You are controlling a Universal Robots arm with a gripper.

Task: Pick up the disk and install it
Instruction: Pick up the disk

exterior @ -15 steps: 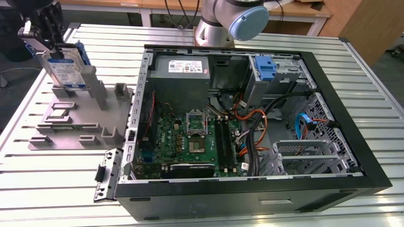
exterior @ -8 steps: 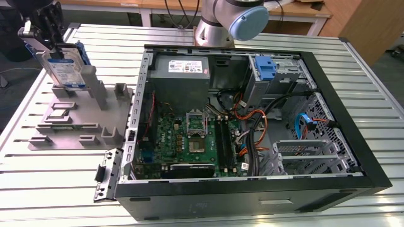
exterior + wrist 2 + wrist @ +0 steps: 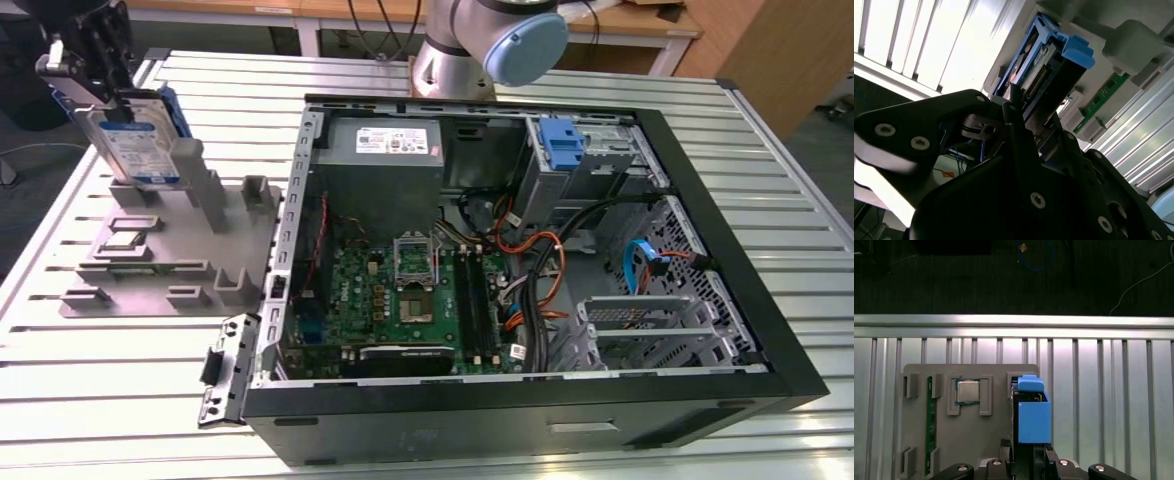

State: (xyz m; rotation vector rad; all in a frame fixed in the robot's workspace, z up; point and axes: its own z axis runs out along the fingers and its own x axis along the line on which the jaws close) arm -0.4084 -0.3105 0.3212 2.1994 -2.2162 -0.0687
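The disk (image 3: 136,148) stands on edge at the exterior view's far left, a silver-grey drive with a white-and-blue label and a blue bracket along its edges. My gripper (image 3: 110,98) comes down from above and is shut on its upper end. The disk's lower end sits between the upright posts of a grey holder block (image 3: 147,262); whether it still rests in the slot I cannot tell. In the first wrist view the blue bracket (image 3: 1032,416) juts out beyond my gripper (image 3: 1024,454). In the second wrist view the disk (image 3: 1054,70) is clamped in my gripper (image 3: 1021,107).
An open black computer case (image 3: 747,250) lies to the exterior view's right of the holder, with a grey power supply (image 3: 387,150), a green motherboard (image 3: 400,295), a blue drive bracket (image 3: 562,148) and a metal cage (image 3: 641,325). The holder also carries a processor chip (image 3: 968,390) and a memory stick (image 3: 929,426).
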